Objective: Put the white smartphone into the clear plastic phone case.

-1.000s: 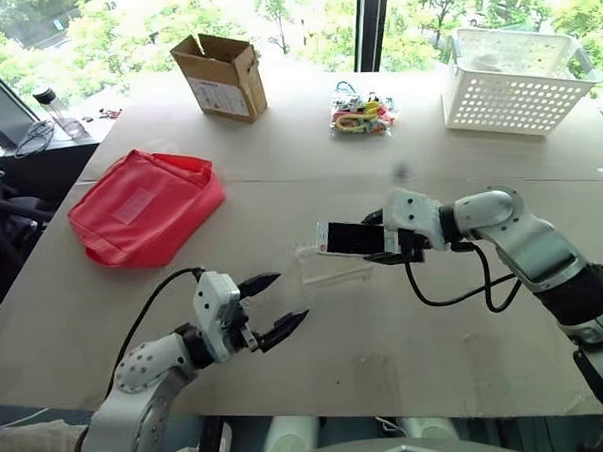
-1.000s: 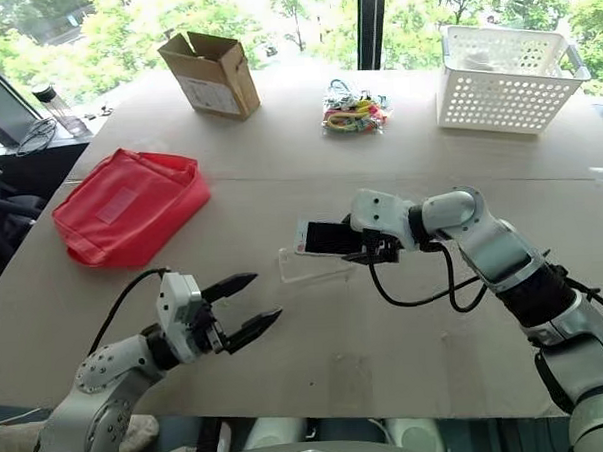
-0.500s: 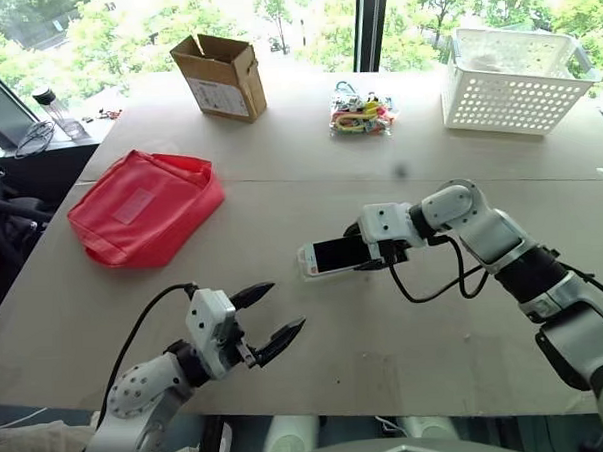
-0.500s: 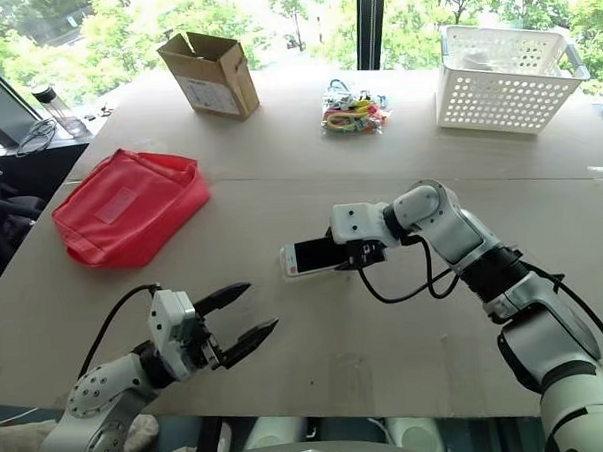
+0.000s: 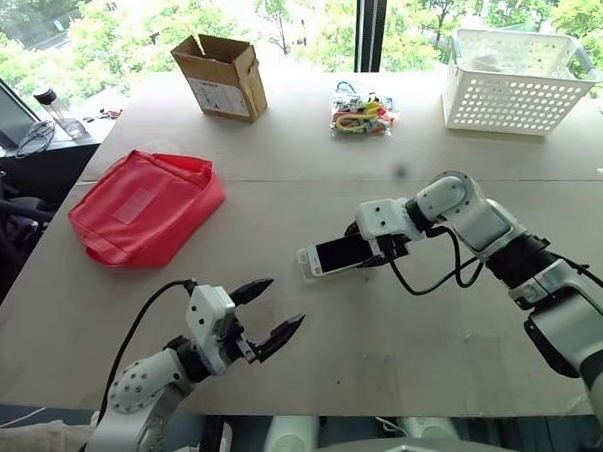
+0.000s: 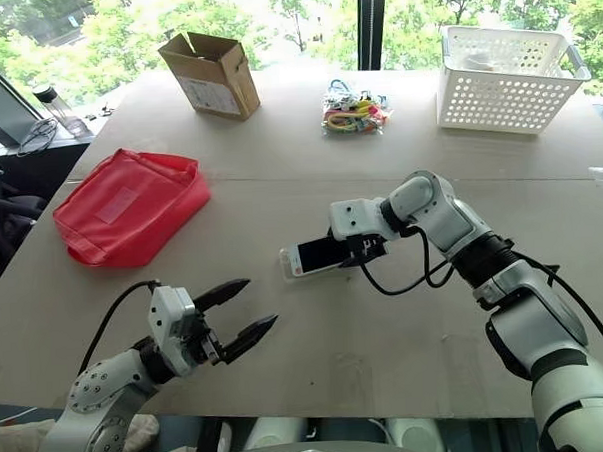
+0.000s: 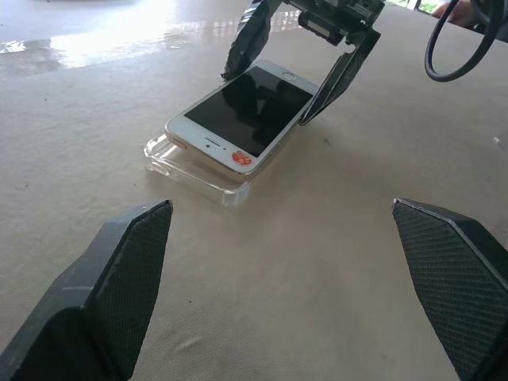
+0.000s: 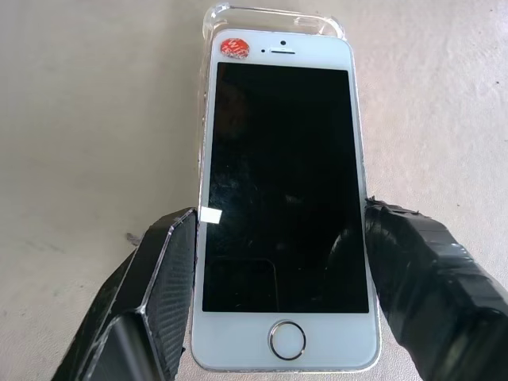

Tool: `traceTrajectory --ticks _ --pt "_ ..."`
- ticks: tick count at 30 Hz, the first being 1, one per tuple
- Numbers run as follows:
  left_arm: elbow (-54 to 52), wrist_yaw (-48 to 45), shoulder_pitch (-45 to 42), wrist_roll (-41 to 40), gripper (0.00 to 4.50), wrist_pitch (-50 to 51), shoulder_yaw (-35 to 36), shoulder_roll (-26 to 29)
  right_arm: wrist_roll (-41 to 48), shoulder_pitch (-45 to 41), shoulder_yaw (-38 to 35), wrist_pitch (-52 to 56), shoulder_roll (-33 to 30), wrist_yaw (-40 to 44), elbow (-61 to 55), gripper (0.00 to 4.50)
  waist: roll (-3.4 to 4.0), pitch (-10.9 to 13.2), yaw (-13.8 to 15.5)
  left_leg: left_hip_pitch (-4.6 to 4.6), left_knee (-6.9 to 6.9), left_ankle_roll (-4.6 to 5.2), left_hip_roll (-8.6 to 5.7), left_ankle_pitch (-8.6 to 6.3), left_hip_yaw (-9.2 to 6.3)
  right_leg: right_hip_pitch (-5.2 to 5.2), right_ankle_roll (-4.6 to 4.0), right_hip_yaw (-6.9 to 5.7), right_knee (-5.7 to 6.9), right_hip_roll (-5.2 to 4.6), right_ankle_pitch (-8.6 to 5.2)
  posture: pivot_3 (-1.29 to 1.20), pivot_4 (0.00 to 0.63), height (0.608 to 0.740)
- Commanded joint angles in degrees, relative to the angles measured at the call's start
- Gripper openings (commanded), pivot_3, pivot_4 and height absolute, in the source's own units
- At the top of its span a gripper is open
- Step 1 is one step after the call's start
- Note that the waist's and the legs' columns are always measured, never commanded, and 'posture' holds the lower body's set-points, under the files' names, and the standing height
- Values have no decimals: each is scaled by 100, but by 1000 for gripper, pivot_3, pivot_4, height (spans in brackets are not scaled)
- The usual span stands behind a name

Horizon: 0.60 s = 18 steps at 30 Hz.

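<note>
Over the clear plastic phone case (image 7: 194,171), white smartphone (image 7: 242,115) lies screen-up, lengthwise

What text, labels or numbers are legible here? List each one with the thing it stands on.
No text can be read.
cardboard box: a white label on its side, print too small to read.
red pouch: a pale patch, nothing legible.
white smartphone: a round red sticker by the earpiece, its marks too blurred to read; the screen is dark.
clear plastic phone case: no marking.
white basket: no marking.
</note>
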Motion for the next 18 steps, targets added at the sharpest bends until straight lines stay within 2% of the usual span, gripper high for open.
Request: traceTrajectory --ticks 1,10,18 --pt "-184 32 24 -45 4500 -12 58 54 -16 -37 -54 36 -37 192 -132 2753 0 0 1 0 0 0 0 0 0 0 0 0 0 0 0 0 150 740" --pt "-305 132 -41 -77 4500 134 58 89 -441 -74 196 -296 -99 256 116 2753 0 0 4 0 -1 0 -1 0 0 0 0 0 -1 -2 0 0 150 740" --pt "-404 216 -42 -59 4500 202 32 68 -550 -286 224 -581 106 228 685 2753 0 -3 -2 6 0 0 -4 0 2 4 0 0 0 -7 0 0 150 740"
